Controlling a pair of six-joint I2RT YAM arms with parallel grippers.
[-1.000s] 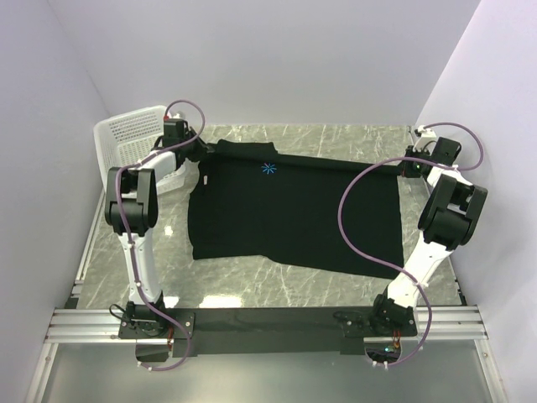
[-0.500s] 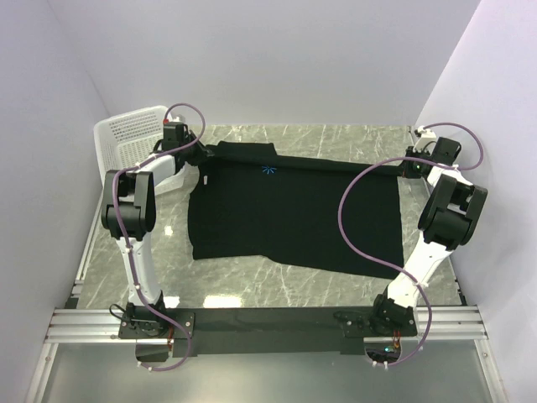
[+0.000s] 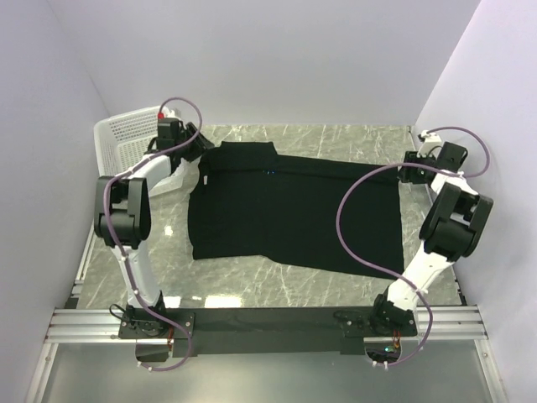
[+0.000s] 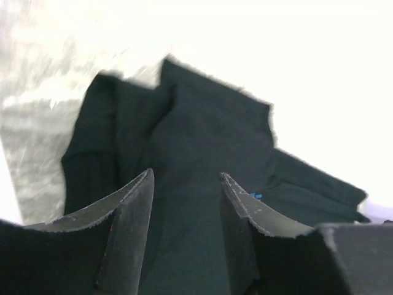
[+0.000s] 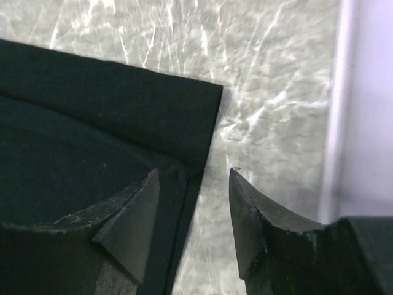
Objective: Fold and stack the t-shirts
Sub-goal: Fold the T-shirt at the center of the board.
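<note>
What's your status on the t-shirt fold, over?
Left gripper open over bunched fabric. Right gripper open at a corner. Black t-shirt spread on table, fold unfinished. White basket far left, beside left arm.

Rumpled black t-shirt [image 4: 202, 141] beyond parted jaws

Nothing legible anywhere: no words, numbers or brand names. Only a small blue mark [image 4: 257, 196] on the black t-shirt [image 3: 294, 220], too tiny and blurred to read as letters.
</note>
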